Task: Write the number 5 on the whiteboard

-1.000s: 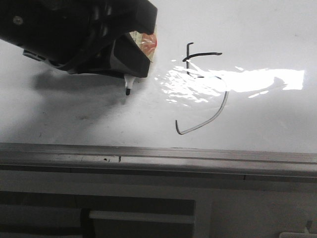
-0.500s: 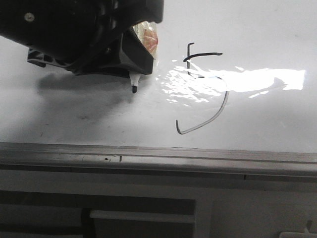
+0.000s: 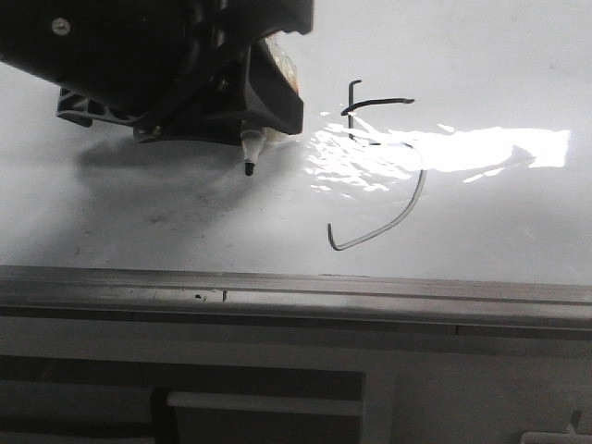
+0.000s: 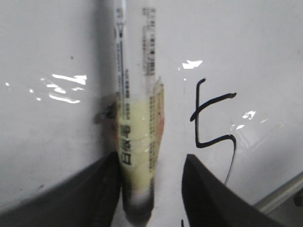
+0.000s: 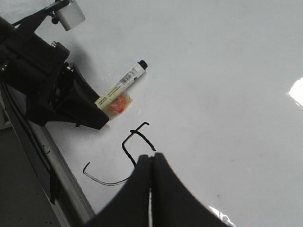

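one number 5 [image 3: 381, 166]; one marker [image 4: 135, 127] between left claw's open fingers

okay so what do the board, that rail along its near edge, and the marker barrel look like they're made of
The whiteboard: smooth glossy white sheet, probably coated; sharp glare streaks mirror off it.
The edge rail: looks like brushed grey metal, likely aluminium; dull sheen and straight ridges.
The marker, loose between the left gripper's open fingers: barrel seems clear or white plastic under a printed label, with yellowish tape wrapped round it.
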You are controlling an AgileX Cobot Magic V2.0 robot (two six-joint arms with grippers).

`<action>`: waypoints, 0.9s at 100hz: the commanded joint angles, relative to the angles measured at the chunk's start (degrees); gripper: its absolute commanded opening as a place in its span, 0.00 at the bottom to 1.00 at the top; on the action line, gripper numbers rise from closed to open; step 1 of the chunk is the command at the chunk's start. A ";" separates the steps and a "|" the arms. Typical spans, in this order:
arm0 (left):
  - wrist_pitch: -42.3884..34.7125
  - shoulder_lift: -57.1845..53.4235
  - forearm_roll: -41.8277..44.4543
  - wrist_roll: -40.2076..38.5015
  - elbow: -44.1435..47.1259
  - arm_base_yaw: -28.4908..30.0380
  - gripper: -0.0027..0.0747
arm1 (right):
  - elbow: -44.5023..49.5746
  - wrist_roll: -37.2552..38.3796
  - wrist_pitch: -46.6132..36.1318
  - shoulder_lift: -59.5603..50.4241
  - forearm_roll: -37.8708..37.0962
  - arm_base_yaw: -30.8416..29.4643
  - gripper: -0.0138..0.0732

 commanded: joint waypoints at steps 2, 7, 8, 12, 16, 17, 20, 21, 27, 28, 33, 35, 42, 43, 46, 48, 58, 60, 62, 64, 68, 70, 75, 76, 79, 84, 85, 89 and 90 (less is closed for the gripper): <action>-6.19 0.89 -0.80 -0.17 -0.25 1.38 0.67 | -1.37 0.09 -3.78 0.04 -0.82 -0.23 0.09; -6.19 0.24 -0.80 -0.17 -0.25 1.38 0.74 | -1.37 0.09 -3.78 0.04 -0.82 -0.23 0.09; -6.19 0.01 -0.80 -0.17 -0.25 1.38 0.75 | -1.37 0.09 -3.78 0.04 -0.82 -0.23 0.09; -6.19 -0.68 -0.80 -0.17 -0.25 1.38 0.78 | -1.37 0.09 -3.78 0.04 -0.82 -0.23 0.09; -6.19 -1.84 -0.80 -0.17 -0.25 1.38 0.79 | -1.37 0.09 -3.78 0.04 -0.82 -0.23 0.09; -6.19 -2.34 -0.80 -0.17 -0.25 1.38 0.79 | -1.37 0.09 -3.78 0.04 -0.82 -0.23 0.09; -6.19 -3.41 -0.70 -0.17 -0.25 1.38 0.79 | -1.37 0.09 -3.78 -0.20 -0.82 -0.23 0.09; -6.06 -3.72 -0.70 -0.17 -0.25 1.38 0.79 | -1.37 0.09 -3.78 -0.21 -0.82 -0.23 0.09; -5.27 -7.09 0.58 0.34 -0.25 1.38 0.79 | -1.12 0.09 -3.78 -1.08 -0.82 -0.23 0.09; -5.01 -7.52 0.89 0.50 -0.25 1.38 0.79 | -0.99 0.09 -3.78 -1.24 -0.82 -0.23 0.09; -3.81 -10.83 3.91 0.47 -0.14 1.38 0.78 | -0.22 0.20 -3.78 -2.62 -0.82 -0.23 0.09; -3.22 -12.43 5.40 0.47 0.00 1.38 0.77 | 0.32 0.20 -3.92 -3.44 -0.82 -0.23 0.09; -1.33 -18.06 10.86 0.47 0.91 1.38 0.68 | 3.31 0.33 -4.67 -7.01 -0.82 -0.23 0.09; -1.12 -19.22 11.95 0.47 1.05 1.38 0.66 | 3.70 0.54 -4.92 -7.42 -1.13 -0.23 0.09; -0.52 -21.46 14.31 0.47 1.74 1.38 0.60 | 5.86 1.95 -5.50 -9.53 -2.30 -0.23 0.09; -0.23 -23.20 16.06 0.47 2.39 1.38 0.56 | 6.80 3.32 -5.88 -10.99 -3.45 -0.23 0.09; 2.54 -31.02 21.81 0.47 6.41 1.38 0.32 | 14.43 10.45 -6.84 -18.60 -9.54 -0.23 0.09; 2.93 -32.94 22.71 0.47 7.35 1.38 0.25 | 15.95 11.51 -6.84 -20.36 -10.94 -0.23 0.09; 3.11 -34.36 23.08 0.47 8.35 1.38 0.19 | 17.43 12.40 -6.84 -22.11 -12.37 -0.23 0.09; 3.21 -35.34 23.49 0.47 9.33 1.38 0.13 | 18.87 12.76 -6.84 -23.80 -12.89 -0.23 0.09; 3.34 -38.05 23.65 0.47 11.28 1.38 0.04 | 21.37 12.76 -6.84 -27.15 -13.73 -0.23 0.09; 3.34 -39.29 23.80 0.47 11.92 1.38 0.01 | 22.45 12.76 -6.84 -28.73 -13.84 -0.23 0.09; 3.24 -41.89 23.80 0.47 14.21 1.38 0.01 | 24.51 12.76 -6.84 -32.18 -13.84 -0.23 0.09; 3.24 -42.55 23.80 0.47 14.46 1.38 0.01 | 24.76 12.76 -6.84 -32.63 -13.84 -0.23 0.09; 3.24 -43.70 23.80 0.47 15.39 1.38 0.01 | 25.59 12.76 -6.84 -34.36 -13.84 -0.23 0.09; 3.24 -45.43 23.80 0.47 16.86 1.38 0.01 | 26.70 12.76 -6.84 -37.25 -13.84 -0.23 0.09; 3.24 -45.65 23.80 0.47 17.22 1.38 0.01 | 26.72 12.76 -6.84 -37.55 -13.84 -0.23 0.09; 3.24 -46.78 23.80 0.47 18.25 1.38 0.01 | 27.26 12.76 -6.73 -39.19 -13.84 -0.23 0.09; 3.24 -47.05 23.80 0.47 18.38 1.38 0.01 | 27.44 12.76 -6.73 -39.43 -13.84 -0.23 0.09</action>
